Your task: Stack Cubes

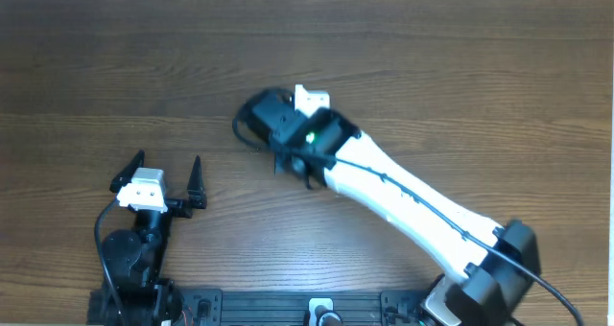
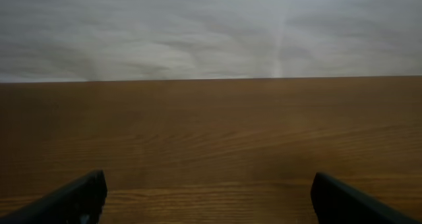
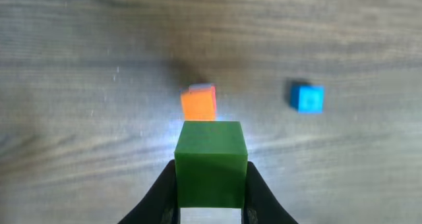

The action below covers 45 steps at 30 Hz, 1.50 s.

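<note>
Right gripper (image 3: 211, 184): clamped on the green cube (image 3: 211, 161), one finger flat on each of two opposite side faces. I see it lifted off the table (image 1: 460, 67), out near the middle.
Green cube: held in the air between the fingers, with nothing under it. The orange cube (image 3: 198, 104) is just ahead of it and lower down.
Orange cube: resting on the wood, almost in line with the held cube but a little off to one side. A paler edge shows at its far side, and I cannot tell what that is.
Blue cube (image 3: 307, 97): on the table by itself, well apart from the orange one.
Left gripper (image 1: 165, 168): jaws wide apart and empty, high over bare wood near its own base.
Handling: I judge the green cube to be light, rigid and smooth-sided. It should not crush, but it could twist or slip if the grip is off centre.
Where to hold: the present grip looks right to me, with flat faces, pads centred and the underside left free for setting down.
Orientation: a cube has no long axis. Its top face looks up at the wrist camera and its edges sit square to the fingers, roughly parallel to the orange cube's edges.
Step in hand: I take it as carrying green to be set onto orange.
</note>
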Each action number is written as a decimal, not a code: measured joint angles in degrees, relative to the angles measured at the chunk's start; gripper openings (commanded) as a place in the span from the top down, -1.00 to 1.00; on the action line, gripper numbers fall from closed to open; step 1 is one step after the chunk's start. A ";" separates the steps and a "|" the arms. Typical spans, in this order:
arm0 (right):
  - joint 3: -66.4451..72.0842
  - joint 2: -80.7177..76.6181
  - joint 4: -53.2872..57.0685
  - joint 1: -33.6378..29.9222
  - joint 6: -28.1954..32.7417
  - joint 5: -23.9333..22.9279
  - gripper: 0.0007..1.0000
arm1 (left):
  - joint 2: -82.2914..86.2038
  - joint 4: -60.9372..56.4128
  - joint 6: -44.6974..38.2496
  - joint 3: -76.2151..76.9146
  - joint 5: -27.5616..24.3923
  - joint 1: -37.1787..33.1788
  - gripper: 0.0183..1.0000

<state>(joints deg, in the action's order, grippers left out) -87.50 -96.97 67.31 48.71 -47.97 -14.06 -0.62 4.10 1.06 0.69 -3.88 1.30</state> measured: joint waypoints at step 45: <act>-1.60 -11.32 -1.75 -3.63 6.19 8.17 0.98 | 0.00 0.00 0.00 0.00 0.00 0.00 -1.00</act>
<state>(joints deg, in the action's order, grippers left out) -89.10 -108.29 65.56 45.08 -41.78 -5.89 -0.62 4.10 1.06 0.69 -3.88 1.30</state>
